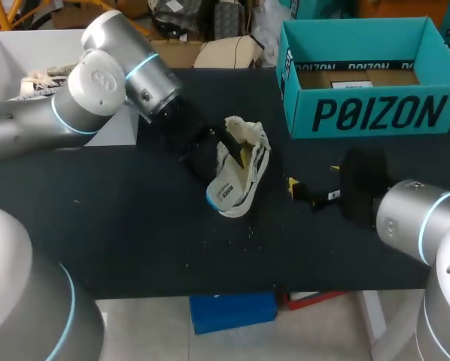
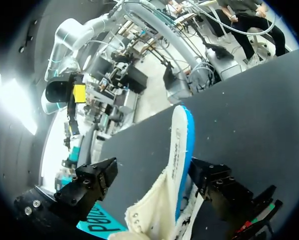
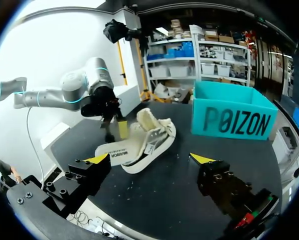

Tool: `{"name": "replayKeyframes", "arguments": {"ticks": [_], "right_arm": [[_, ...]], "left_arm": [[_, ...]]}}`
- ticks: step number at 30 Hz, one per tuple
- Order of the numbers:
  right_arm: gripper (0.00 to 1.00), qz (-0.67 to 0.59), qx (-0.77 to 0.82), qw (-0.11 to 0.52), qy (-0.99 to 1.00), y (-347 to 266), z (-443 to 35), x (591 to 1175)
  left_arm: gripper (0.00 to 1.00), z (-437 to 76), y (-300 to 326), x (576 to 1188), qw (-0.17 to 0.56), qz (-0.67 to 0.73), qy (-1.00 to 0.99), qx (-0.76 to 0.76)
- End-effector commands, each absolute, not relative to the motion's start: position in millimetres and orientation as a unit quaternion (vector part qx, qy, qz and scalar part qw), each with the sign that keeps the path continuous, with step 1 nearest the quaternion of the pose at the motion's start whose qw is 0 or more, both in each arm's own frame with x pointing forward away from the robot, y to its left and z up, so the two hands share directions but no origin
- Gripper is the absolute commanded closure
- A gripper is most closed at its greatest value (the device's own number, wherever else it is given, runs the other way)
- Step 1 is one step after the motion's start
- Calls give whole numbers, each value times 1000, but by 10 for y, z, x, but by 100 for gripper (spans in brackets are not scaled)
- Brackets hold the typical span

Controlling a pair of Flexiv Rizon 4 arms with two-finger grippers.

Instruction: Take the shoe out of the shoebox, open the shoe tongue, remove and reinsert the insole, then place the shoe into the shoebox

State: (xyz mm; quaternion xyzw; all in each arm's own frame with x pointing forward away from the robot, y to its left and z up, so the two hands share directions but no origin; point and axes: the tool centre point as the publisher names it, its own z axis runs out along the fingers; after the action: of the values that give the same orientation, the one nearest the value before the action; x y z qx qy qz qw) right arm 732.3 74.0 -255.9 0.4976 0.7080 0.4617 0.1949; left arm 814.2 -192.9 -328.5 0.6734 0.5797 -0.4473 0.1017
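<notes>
Large dark block capitals, a single brand word, run across the front wall of the teal box and show plainly in the head view and the right wrist view. The first few of these letters also show on a corner of the box in the left wrist view. A dark band along the box's inner back wall carries the same word repeated in small teal letters. A brown card inside the box bears a small dark line, too small to read. The shoe has short dark print on its pale sole, and fine print along the sole's edge is illegible.
</notes>
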Motion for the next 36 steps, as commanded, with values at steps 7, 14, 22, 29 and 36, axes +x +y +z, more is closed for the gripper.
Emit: {"name": "replayKeyframes", "arguments": {"ticks": [7, 14, 22, 29, 36], "right_arm": [[0, 462, 499, 197, 706, 756, -2569, 7313], [0, 462, 499, 197, 706, 756, -2569, 7313], [0, 462, 499, 197, 706, 756, -2569, 7313], [0, 462, 499, 197, 706, 756, -2569, 7313], [0, 462, 499, 197, 706, 756, -2569, 7313]], "left_arm": [[64, -3315, -1913, 7911, 66, -446, 574, 684], [100, -3342, -1857, 7894, 48, -445, 576, 684], [100, -3343, -1907, 7959, 86, -492, 558, 663], [100, -3405, -1970, 8007, 95, -480, 554, 674], [100, -3388, -2012, 8166, 122, -461, 567, 672]]}}
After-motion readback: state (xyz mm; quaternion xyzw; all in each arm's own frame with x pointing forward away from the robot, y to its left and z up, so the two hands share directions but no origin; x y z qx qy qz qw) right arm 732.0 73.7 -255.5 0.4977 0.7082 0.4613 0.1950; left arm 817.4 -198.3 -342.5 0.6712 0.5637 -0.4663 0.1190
